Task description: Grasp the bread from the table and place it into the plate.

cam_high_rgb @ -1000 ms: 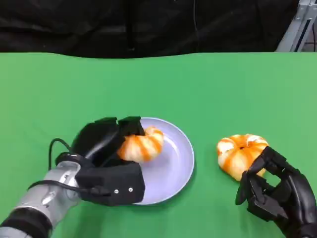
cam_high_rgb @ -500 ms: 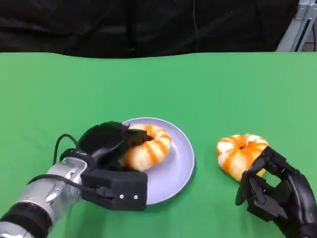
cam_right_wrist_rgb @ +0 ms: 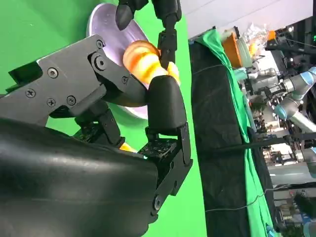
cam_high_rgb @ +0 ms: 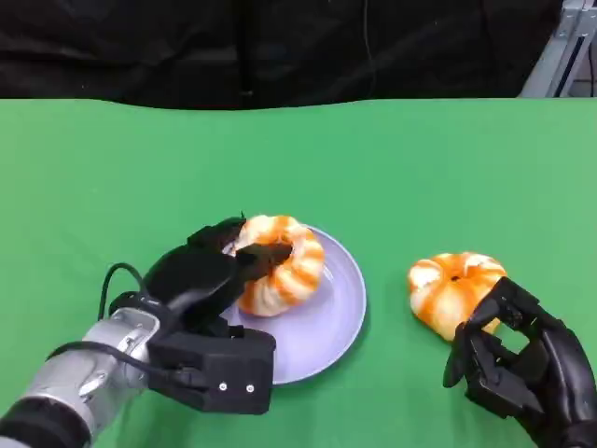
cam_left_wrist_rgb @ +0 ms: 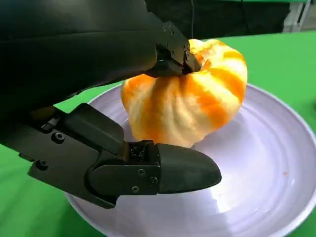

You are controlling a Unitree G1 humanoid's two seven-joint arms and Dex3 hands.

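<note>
Two striped breads were in view: one (cam_high_rgb: 280,264) was over the plate (cam_high_rgb: 331,317) at the left hand's open fingers, and a second bread (cam_high_rgb: 454,289) lay on the green worktop (cam_high_rgb: 392,168), just beside the right hand (cam_high_rgb: 513,359). In the left wrist view, this bread (cam_left_wrist_rgb: 190,101) had an upper finger (cam_left_wrist_rgb: 173,52) pressed into its top and a lower finger (cam_left_wrist_rgb: 168,170) standing open in front of it, its underside at or just above the plate's surface (cam_left_wrist_rgb: 266,163); actual contact could not be confirmed. The right hand's fingers were curled loosely with nothing between them. Three faults were judged possible. The soft bread could be dented or torn by the finger sunk into it. It could be rolled toward the rim if released while tilted. It could be dragged back off the plate if a finger snagged during withdrawal. The second bread could be nudged away by a careless right-hand approach.
</note>
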